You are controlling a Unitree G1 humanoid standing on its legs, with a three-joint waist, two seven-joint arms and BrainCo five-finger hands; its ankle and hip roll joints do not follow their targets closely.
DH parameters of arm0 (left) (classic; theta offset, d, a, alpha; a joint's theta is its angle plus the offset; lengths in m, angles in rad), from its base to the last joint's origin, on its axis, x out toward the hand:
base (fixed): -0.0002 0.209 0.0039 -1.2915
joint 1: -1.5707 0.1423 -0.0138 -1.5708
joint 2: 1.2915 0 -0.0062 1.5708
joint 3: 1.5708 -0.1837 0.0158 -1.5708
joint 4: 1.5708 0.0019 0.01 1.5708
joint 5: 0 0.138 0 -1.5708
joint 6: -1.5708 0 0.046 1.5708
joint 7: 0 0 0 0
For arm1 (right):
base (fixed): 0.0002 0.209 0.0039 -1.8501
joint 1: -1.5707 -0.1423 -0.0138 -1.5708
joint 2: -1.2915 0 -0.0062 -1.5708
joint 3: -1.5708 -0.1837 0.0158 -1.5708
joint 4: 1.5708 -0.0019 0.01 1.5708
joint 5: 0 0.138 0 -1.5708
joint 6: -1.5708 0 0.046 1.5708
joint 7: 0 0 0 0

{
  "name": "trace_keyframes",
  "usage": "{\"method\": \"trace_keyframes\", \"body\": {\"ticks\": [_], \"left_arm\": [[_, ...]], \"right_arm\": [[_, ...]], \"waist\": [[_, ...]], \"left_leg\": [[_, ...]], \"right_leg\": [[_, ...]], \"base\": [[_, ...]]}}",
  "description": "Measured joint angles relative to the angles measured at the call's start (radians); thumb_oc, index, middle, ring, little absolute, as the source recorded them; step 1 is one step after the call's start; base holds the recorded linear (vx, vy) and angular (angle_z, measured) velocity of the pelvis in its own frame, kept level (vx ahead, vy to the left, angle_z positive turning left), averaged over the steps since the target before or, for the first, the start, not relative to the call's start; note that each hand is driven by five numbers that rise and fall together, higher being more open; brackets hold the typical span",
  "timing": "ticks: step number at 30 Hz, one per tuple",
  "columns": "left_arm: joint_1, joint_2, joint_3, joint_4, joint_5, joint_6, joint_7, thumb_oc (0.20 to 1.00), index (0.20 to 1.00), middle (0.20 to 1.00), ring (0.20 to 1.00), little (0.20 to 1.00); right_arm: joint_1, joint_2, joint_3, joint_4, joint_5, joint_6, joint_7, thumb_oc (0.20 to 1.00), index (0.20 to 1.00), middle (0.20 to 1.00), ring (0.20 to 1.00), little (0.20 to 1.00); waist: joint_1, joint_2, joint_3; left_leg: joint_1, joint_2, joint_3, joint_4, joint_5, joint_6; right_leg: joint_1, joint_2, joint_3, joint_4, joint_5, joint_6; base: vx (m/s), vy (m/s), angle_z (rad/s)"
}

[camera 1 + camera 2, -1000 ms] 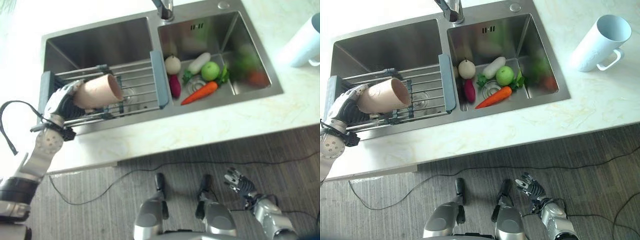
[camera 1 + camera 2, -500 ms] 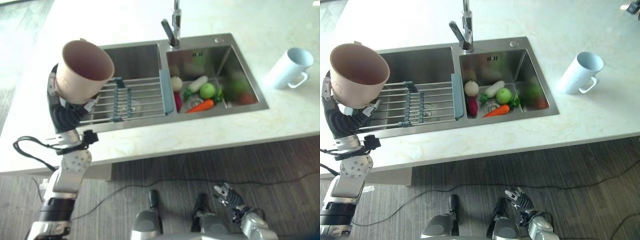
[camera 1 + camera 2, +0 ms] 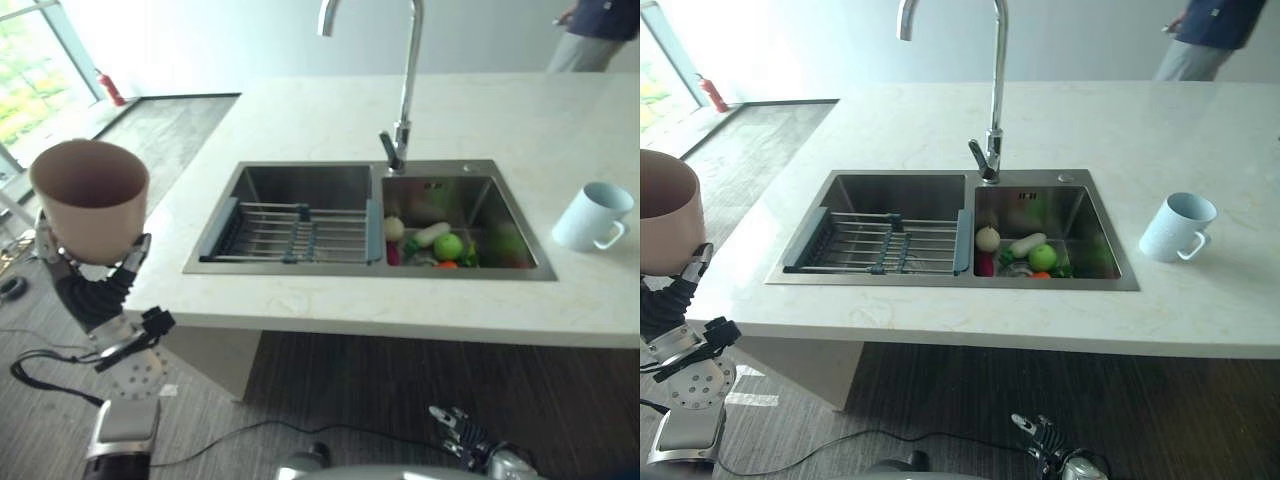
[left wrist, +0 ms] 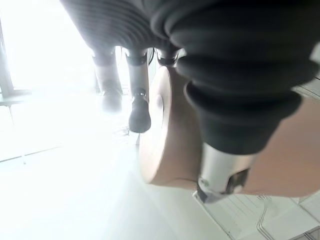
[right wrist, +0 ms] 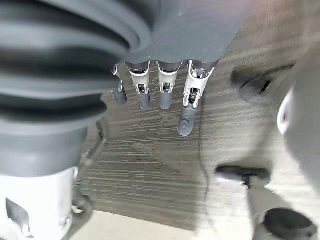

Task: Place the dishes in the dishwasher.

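My left hand (image 3: 92,298) is shut on a tan cup (image 3: 90,200), held upright with its mouth up, out past the left end of the counter and above the floor. In the left wrist view the tan cup (image 4: 170,145) sits between the thumb and the fingers (image 4: 139,107). A white mug (image 3: 592,216) stands on the counter right of the sink. My right hand (image 3: 462,440) hangs low over the floor below the counter front; in its wrist view the fingers (image 5: 160,85) are straight and hold nothing.
A double steel sink (image 3: 300,178) has a wire rack (image 3: 300,232) across its left basin and vegetables (image 3: 440,246) in the right basin. A tall faucet (image 3: 405,80) rises behind it. A person (image 3: 595,35) stands at the far right behind the counter.
The view has pulled back and tilted up, taking in the whole counter. My left hand has carried the tan cup away from the sink rack, out past the counter's left end.
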Motion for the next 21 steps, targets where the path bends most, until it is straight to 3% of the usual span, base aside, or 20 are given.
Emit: {"method": "trace_keyframes", "body": {"ticks": [4, 5, 6, 7, 8, 9, 11, 12, 13, 14, 15, 16, 17, 18, 19, 21], "left_arm": [[-0.011, -0.025, -0.002, -0.013, -0.019, 0.008, -0.114, 0.2, 0.2, 0.2, 0.2, 0.2], [-0.03, -0.034, -0.013, -0.013, -0.037, 0.007, -0.145, 0.2, 0.2, 0.2, 0.2, 0.2], [-0.05, -0.034, -0.028, -0.013, -0.052, 0.006, -0.182, 0.2, 0.2, 0.2, 0.2, 0.2], [-0.065, -0.033, -0.042, -0.012, -0.063, 0.0, -0.217, 0.2, 0.2, 0.2, 0.2, 0.2], [-0.061, -0.02, -0.053, -0.013, -0.075, -0.005, -0.234, 0.2, 0.2, 0.2, 0.2, 0.2], [-0.061, -0.019, -0.062, -0.014, -0.075, -0.017, -0.249, 0.2, 0.2, 0.2, 0.2, 0.2], [-0.072, -0.014, -0.115, -0.031, -0.07, -0.056, -0.276, 0.2, 0.2, 0.2, 0.2, 0.2], [-0.096, -0.01, -0.128, -0.027, -0.069, -0.075, -0.285, 0.2, 0.2, 0.2, 0.2, 0.2], [-0.154, 0.003, -0.152, -0.014, -0.071, -0.075, -0.293, 0.2, 0.2, 0.2, 0.2, 0.2], [-0.215, 0.009, -0.171, -0.012, -0.073, -0.076, -0.297, 0.2, 0.2, 0.2, 0.2, 0.2], [-0.245, 0.01, -0.183, -0.013, -0.073, -0.078, -0.302, 0.2, 0.2, 0.2, 0.2, 0.2], [-0.227, 0.012, -0.173, -0.015, -0.074, -0.078, -0.309, 0.2, 0.2, 0.2, 0.2, 0.2], [-0.195, 0.021, -0.156, -0.012, -0.074, -0.076, -0.316, 0.2, 0.2, 0.2, 0.2, 0.2], [-0.188, 0.025, -0.156, 0.017, -0.074, -0.078, -0.333, 0.2, 0.2, 0.2, 0.2, 0.2], [-0.174, 0.024, -0.155, 0.032, -0.078, -0.079, -0.349, 0.2, 0.2, 0.2, 0.2, 0.2], [-0.165, 0.023, -0.155, 0.043, -0.09, -0.081, -0.402, 0.2, 0.2, 0.2, 0.2, 0.2]], "right_arm": [[-0.011, -0.019, 0.025, 0.014, -0.018, 0.021, -0.03, 1.0, 1.0, 1.0, 1.0, 1.0], [0.001, -0.017, 0.025, 0.014, -0.018, 0.024, -0.04, 1.0, 1.0, 1.0, 1.0, 1.0], [0.017, -0.013, 0.033, 0.003, -0.018, 0.041, -0.044, 1.0, 1.0, 1.0, 1.0, 1.0], [0.024, -0.009, 0.033, -0.006, -0.017, 0.055, -0.044, 1.0, 1.0, 1.0, 1.0, 1.0], [0.025, -0.01, 0.032, -0.011, -0.016, 0.062, -0.049, 1.0, 1.0, 1.0, 1.0, 1.0], [0.02, -0.024, 0.019, -0.017, -0.012, 0.053, -0.041, 1.0, 1.0, 1.0, 1.0, 1.0], [0.028, -0.05, -0.011, -0.023, 0.008, 0.026, -0.025, 1.0, 1.0, 1.0, 1.0, 1.0], [0.033, -0.058, -0.031, -0.024, 0.018, 0.014, -0.013, 1.0, 1.0, 1.0, 1.0, 1.0], [0.038, -0.046, -0.065, -0.021, 0.04, 0.007, -0.002, 1.0, 1.0, 1.0, 1.0, 1.0], [0.034, -0.029, -0.072, -0.015, 0.047, 0.015, 0.015, 1.0, 1.0, 1.0, 1.0, 1.0], [0.03, -0.021, -0.086, -0.012, 0.049, 0.016, 0.031, 1.0, 1.0, 1.0, 1.0, 1.0], [0.022, -0.011, -0.095, -0.006, 0.067, 0.017, 0.05, 1.0, 1.0, 1.0, 1.0, 1.0], [0.018, 0.001, -0.094, -0.022, 0.087, 0.015, 0.084, 1.0, 1.0, 1.0, 1.0, 1.0], [0.028, 0.005, -0.095, -0.043, 0.107, 0.009, 0.116, 1.0, 1.0, 1.0, 1.0, 1.0], [0.035, -0.01, -0.095, -0.05, 0.121, 0.008, 0.14, 1.0, 1.0, 1.0, 1.0, 1.0], [0.027, 0.001, -0.091, -0.052, 0.122, 0.008, 0.159, 1.0, 1.0, 1.0, 1.0, 1.0]], "waist": [[0.025, 0.049, -0.003], [0.015, 0.054, -0.003], [0.006, 0.04, 0.004], [-0.002, -0.016, 0.026], [-0.002, -0.048, 0.027], [-0.008, -0.058, 0.029], [-0.062, -0.039, 0.026], [-0.076, -0.009, 0.031], [-0.102, -0.003, 0.037], [-0.122, -0.024, 0.043], [-0.128, -0.022, 0.046], [-0.108, -0.033, 0.057], [-0.091, -0.054, 0.065], [-0.111, -0.058, 0.067], [-0.122, -0.023, 0.06], [-0.114, -0.021, 0.062]], "left_leg": [[-0.037, 0.012, -0.052, -0.005, 0.021, -0.041], [-0.062, 0.033, 0.005, -0.005, 0.009, -0.026], [-0.081, 0.055, 0.133, -0.007, -0.054, 0.011], [-0.097, 0.043, 0.29, 0.056, -0.045, 0.006], [-0.103, 0.019, 0.34, 0.124, -0.045, 0.001], [-0.084, 0.007, 0.382, 0.209, -0.06, 0.012], [-0.028, -0.004, 0.458, 0.33, -0.08, 0.052], [-0.014, 0.0, 0.471, 0.295, -0.077, 0.093], [-0.018, -0.034, 0.457, 0.206, -0.065, 0.116], [-0.02, -0.057, 0.445, 0.1, -0.03, 0.147], [-0.018, -0.067, 0.447, 0.029, -0.03, 0.127], [-0.014, -0.068, 0.495, 0.016, -0.067, 0.145], [0.013, -0.07, 0.548, 0.018, -0.075, 0.152], [0.052, -0.076, 0.554, 0.024, -0.08, 0.138], [0.077, -0.081, 0.493, 0.008, -0.083, 0.101], [0.069, -0.132, 0.445, 0.002, -0.092, 0.121]], "right_leg": [[0.028, 0.037, -0.068, 0.001, -0.02, -0.017], [0.033, 0.041, -0.114, 0.001, -0.027, -0.028], [0.032, 0.017, -0.193, 0.009, -0.017, -0.049], [0.015, -0.049, -0.253, 0.017, -0.025, -0.049], [0.016, -0.09, -0.275, 0.018, -0.034, -0.063], [0.019, -0.131, -0.305, 0.042, -0.032, -0.055], [0.033, -0.18, -0.367, 0.139, -0.06, -0.007], [0.024, -0.181, -0.364, 0.206, -0.094, -0.01], [-0.01, -0.17, -0.298, 0.257, -0.178, -0.034], [-0.05, -0.125, -0.231, 0.226, -0.186, -0.013], [-0.074, -0.105, -0.214, 0.219, -0.166, -0.023], [-0.088, -0.131, -0.223, 0.246, -0.162, -0.031], [-0.092, -0.17, -0.227, 0.281, -0.154, -0.008], [-0.06, -0.21, -0.267, 0.317, -0.162, 0.01], [-0.053, -0.225, -0.269, 0.351, -0.163, 0.017], [-0.058, -0.29, -0.269, 0.391, -0.144, 0.019]], "base": [[-0.17, -0.094, 0.73], [-0.27, 0.016, 1.66], [-0.22, 0.031, 1.86], [-0.22, 0.066, 1.63], [-0.23, 0.1, 1.3], [-0.24, 0.141, 1.11], [-0.19, 0.222, 1.24], [-0.16, 0.302, 1.56], [-0.13, 0.294, 1.98], [-0.12, 0.307, 2.3], [-0.11, 0.317, 1.59], [-0.11, 0.334, 0.68], [-0.09, 0.3, 0.56], [-0.13, 0.325, 0.83], [-0.14, 0.287, 1.06], [-0.15, 0.3, 0.83]]}}
